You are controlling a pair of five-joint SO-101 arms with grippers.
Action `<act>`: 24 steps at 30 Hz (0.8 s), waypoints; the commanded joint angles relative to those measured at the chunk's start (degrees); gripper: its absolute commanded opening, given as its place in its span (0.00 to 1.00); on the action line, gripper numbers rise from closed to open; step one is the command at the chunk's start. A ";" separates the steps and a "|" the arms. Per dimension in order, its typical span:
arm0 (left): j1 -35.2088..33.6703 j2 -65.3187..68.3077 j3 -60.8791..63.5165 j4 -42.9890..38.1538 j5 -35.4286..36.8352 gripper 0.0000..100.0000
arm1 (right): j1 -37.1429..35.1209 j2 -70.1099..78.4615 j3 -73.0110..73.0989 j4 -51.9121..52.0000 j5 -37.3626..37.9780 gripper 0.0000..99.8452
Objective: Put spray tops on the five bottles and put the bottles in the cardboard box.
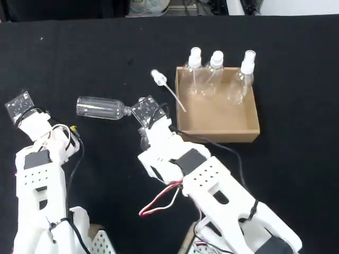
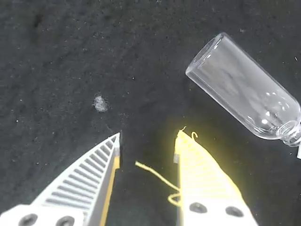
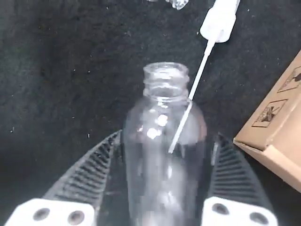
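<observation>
Releasing an uncapped clear plastic bottle (image 3: 162, 122) from the opening fingers of the right gripper (image 3: 168, 137), near the brown cardboard box (image 1: 218, 133) containing three topped bottles (image 1: 214, 79). Holding the left gripper (image 2: 149, 135) spread open over the black table (image 2: 70, 56), near a second clear bottle (image 2: 244, 94) lying sideways. Leaving a white spray top (image 1: 158, 78) loose beside the box.

From where I stand, the outer wall of the cardboard box (image 3: 275, 141) carries two small framed handling symbols (image 3: 269, 116) with tiny print beside them, too small to read.
</observation>
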 commanded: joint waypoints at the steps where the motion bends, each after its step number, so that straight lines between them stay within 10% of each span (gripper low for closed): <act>1: -0.66 -1.14 -2.15 -0.62 0.44 0.19 | -0.35 0.04 -5.67 -1.14 0.09 0.25; 24: -2.86 -1.14 -2.15 -0.53 0.44 0.19 | 8.79 45.23 -63.08 16.62 14.51 0.24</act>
